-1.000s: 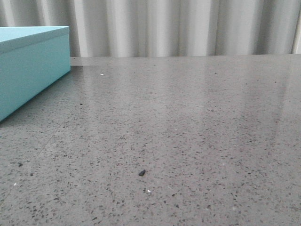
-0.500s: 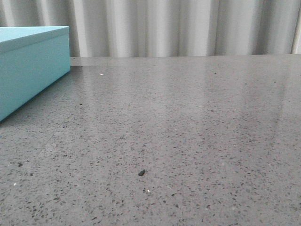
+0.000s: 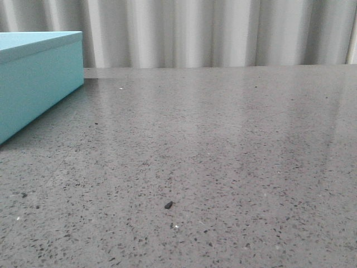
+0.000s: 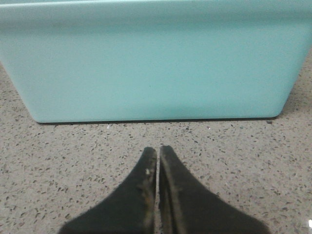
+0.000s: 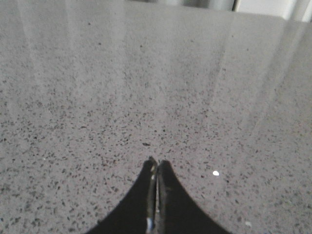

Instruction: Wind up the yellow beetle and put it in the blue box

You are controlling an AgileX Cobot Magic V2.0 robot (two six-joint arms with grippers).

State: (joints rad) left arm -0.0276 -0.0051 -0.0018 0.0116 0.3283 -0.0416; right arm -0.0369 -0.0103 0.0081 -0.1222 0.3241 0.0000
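Observation:
The blue box (image 3: 33, 78) stands at the far left of the grey speckled table in the front view, open. In the left wrist view the blue box (image 4: 151, 63) fills the upper half, its side wall facing me. My left gripper (image 4: 158, 148) is shut and empty, its black fingers low over the table a short way from the box wall. My right gripper (image 5: 157, 162) is shut and empty over bare table. The yellow beetle is out of view in every frame. Neither gripper shows in the front view.
A small dark speck (image 3: 168, 205) lies on the table (image 3: 223, 145) near the front. A white fleck (image 5: 215, 173) lies beside the right gripper's tips. A pale corrugated curtain (image 3: 223, 33) hangs behind the table's far edge.

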